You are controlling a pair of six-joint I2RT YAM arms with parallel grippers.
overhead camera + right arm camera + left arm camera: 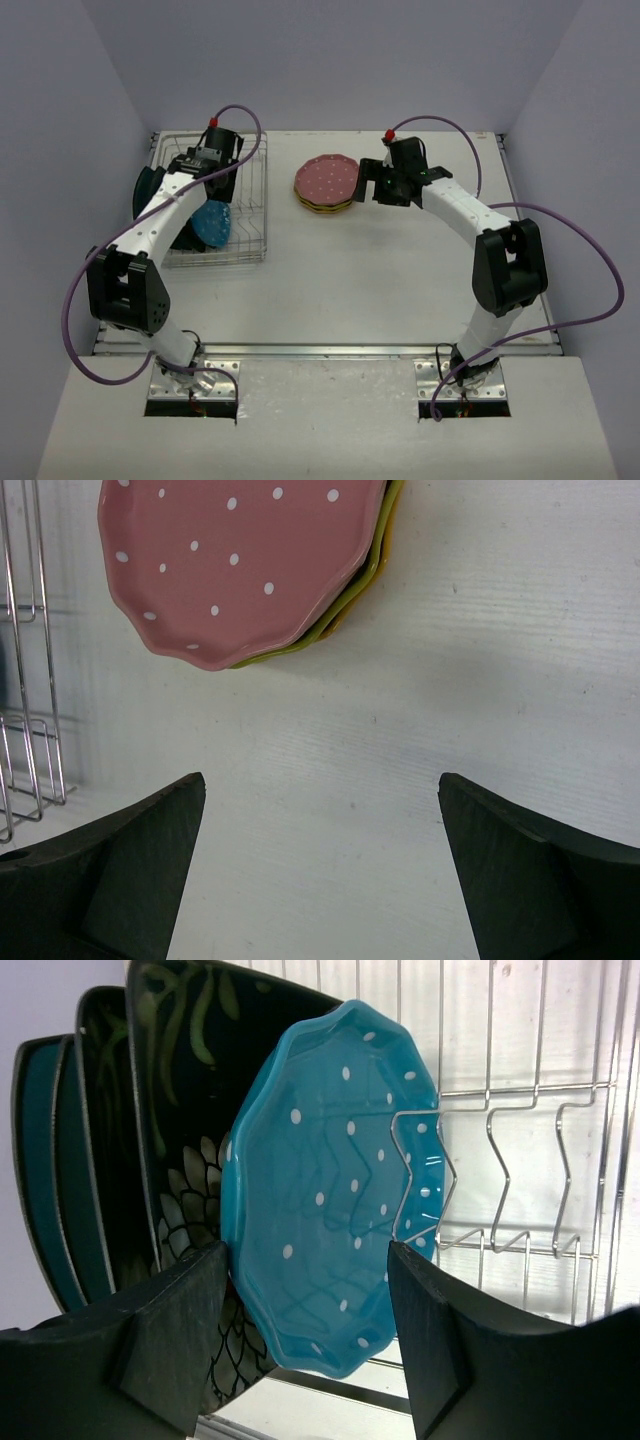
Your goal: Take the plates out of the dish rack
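Well, the white counter (400, 290) carries the silver dish rack (252, 215) at its far left. On edge among its tines stand a dotted blue plate (330, 1180), dark leaf-patterned plates (190, 1090) behind it, and a teal one (45, 1160) last. Right of the rack, a pink dotted plate (326, 178) lies flat on a yellow-green one (350, 605). The left hand (308, 1260) is spread to either side of the blue plate's upper edge; I can't tell if it touches. The right hand (320, 780) gapes wide, holding nothing, just beside the stack.

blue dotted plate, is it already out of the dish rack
No, the blue dotted plate stands on edge among the tines of the dish rack.
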